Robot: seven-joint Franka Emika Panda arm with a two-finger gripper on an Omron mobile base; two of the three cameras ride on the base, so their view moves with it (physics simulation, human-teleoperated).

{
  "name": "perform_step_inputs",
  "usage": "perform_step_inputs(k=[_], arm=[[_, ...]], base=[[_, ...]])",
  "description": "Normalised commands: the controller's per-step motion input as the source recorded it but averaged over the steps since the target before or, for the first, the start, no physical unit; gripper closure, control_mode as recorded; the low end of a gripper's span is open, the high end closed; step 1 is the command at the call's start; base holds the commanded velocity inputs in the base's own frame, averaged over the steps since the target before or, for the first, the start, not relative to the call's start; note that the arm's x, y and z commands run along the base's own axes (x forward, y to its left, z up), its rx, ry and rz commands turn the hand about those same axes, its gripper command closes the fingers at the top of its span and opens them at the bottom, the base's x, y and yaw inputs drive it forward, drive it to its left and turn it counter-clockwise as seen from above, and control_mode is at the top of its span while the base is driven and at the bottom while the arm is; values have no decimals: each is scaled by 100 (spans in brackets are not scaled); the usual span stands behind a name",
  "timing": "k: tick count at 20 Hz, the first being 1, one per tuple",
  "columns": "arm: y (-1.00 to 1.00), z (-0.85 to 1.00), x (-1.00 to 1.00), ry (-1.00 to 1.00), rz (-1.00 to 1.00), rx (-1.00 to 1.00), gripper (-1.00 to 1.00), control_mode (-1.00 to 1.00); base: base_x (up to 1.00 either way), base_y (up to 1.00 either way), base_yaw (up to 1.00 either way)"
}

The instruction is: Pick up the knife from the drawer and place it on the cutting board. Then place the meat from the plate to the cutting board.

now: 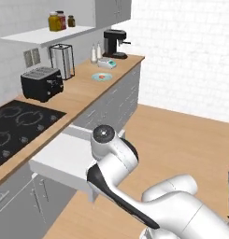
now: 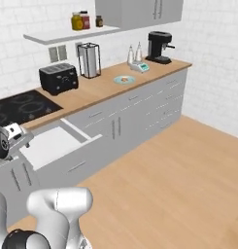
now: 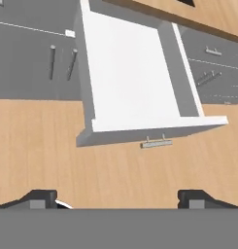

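Drawer [image 3: 135,73] pulled open — white interior bare; hand [image 3: 118,198] spread wide.

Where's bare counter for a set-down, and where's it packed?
Free: the counter strip between the toaster and the plate, along the front edge. The open drawer looks bare inside. Crowded: the far end, around the coffee machine and shakers.

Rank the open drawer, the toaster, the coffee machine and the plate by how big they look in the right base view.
1. drawer
2. toaster
3. coffee machine, though it stands farther off, so unsure
4. plate
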Motion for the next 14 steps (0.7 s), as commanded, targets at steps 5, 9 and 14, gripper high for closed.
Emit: perform_step_inputs(k=[5, 9, 14], arm=[[0, 0, 0, 0, 0, 0, -100, 100], [0, 0, 0, 0, 0, 0, -100, 100], [0, 0, 0, 0, 0, 0, -100, 100]], base=[[100, -77, -9], [100, -67, -1], [100, -73, 0]])
